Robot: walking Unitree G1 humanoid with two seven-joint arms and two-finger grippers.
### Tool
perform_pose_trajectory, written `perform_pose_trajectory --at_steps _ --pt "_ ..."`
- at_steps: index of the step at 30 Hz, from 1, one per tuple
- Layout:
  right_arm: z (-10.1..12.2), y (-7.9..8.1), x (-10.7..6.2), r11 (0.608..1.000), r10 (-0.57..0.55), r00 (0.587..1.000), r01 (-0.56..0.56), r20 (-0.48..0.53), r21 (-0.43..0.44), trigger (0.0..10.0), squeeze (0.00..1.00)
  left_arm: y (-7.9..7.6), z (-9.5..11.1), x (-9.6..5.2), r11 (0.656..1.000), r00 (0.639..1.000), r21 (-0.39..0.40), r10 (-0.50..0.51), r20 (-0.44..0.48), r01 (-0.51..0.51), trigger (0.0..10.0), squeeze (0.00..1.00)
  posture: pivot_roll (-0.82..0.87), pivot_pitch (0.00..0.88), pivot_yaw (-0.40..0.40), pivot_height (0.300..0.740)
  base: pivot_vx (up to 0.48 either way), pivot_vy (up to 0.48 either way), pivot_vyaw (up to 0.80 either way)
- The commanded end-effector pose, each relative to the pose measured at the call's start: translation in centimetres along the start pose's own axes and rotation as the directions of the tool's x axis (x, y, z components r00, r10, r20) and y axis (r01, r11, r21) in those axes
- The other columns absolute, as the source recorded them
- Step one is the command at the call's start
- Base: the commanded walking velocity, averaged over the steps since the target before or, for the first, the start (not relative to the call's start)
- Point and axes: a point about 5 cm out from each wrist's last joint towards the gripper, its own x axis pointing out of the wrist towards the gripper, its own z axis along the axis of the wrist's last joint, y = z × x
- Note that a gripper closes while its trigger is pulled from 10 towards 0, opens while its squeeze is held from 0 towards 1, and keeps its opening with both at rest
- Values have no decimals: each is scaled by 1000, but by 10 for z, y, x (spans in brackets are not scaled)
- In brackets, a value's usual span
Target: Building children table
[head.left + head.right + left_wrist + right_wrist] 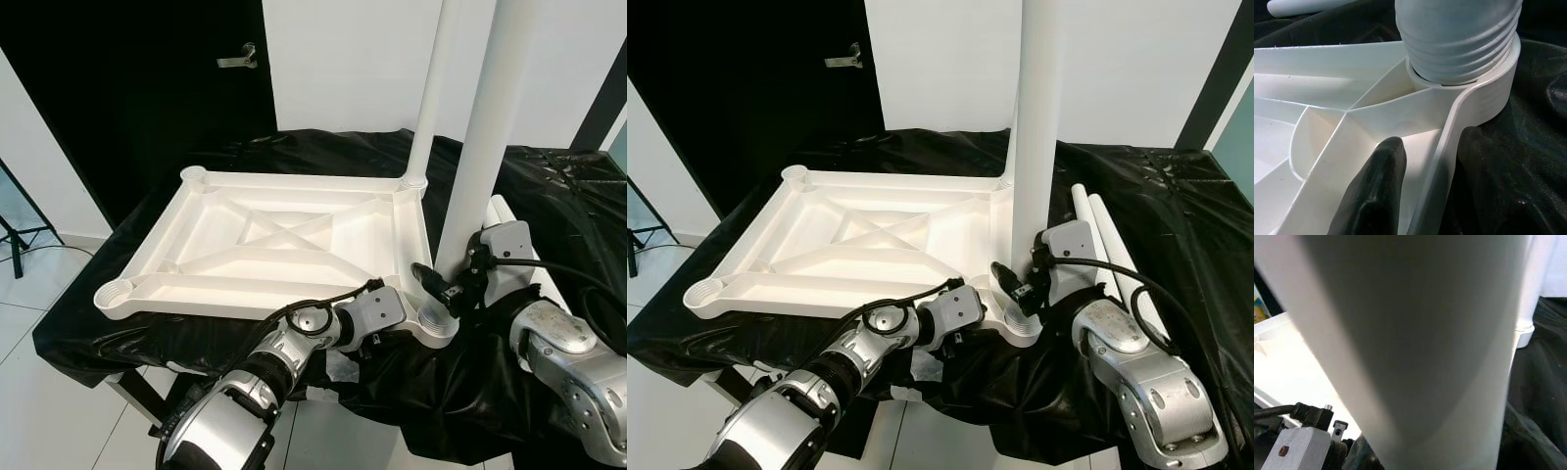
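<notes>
White plastic children's tabletop point(274, 245), upside down on a black cloth point(549, 196) draped over a work surface, ribbed underside up with an X-shaped brace across the middle and a round socket at each corner. Two white legs upright: near-right leg point(485, 147) standing in the near-right corner socket point(1484, 98), its threaded end seated in the collar, and far-right leg point(431, 93) standing in the far-right corner. Near-left socket point(115, 291) and far-left socket point(193, 174) open. Two spare white legs point(1107, 245) lying side by side on the cloth just right of the tabletop. Left gripper point(1425, 186) at the near edge beside the near-right socket, fingers point(1376, 191) a little apart and straddling the tabletop's rim wall, one inside the tray, one outside against the cloth. Right gripper point(446, 284) low on the near-right leg just above the socket, black fingers around the leg; tightness of the grip impossible to tell, the wrist camera blocked by the leg at close range. Behind, a black door with a metal lever handle point(240, 57), a white wall, pale tiled floor below.
</notes>
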Motion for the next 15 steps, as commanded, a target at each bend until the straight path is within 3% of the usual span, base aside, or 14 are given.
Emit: perform_pose_trajectory --at_steps 1,6,7,9,15 --pt "-91 26 -10 968 152 886 -43 -438 248 10000 0 7 -17 -10 994 995 -71 85 -60 -89 10000 0 -190 7 49 740 0 0 0" --pt "-94 25 -8 957 121 887 14 -445 289 10000 0 7 -18 -10 994 995 -71 84 -61 -88 10000 0 -190 8 49 740 0 0 0" --pt "-98 25 -6 914 94 891 99 -445 392 10000 0 7 -18 -11 994 994 -71 84 -63 -88 10000 0 -190 7 46 740 0 0 0" --pt "-99 26 -5 898 94 891 116 -443 424 10000 0 7 -18 -11 993 994 -71 84 -64 -89 10000 0 -190 7 46 740 0 0 0" --pt "-99 28 -5 880 90 893 136 -441 456 10000 0 7 -18 -10 993 994 -72 85 -62 -90 10000 0 -191 6 42 740 0 0 0"
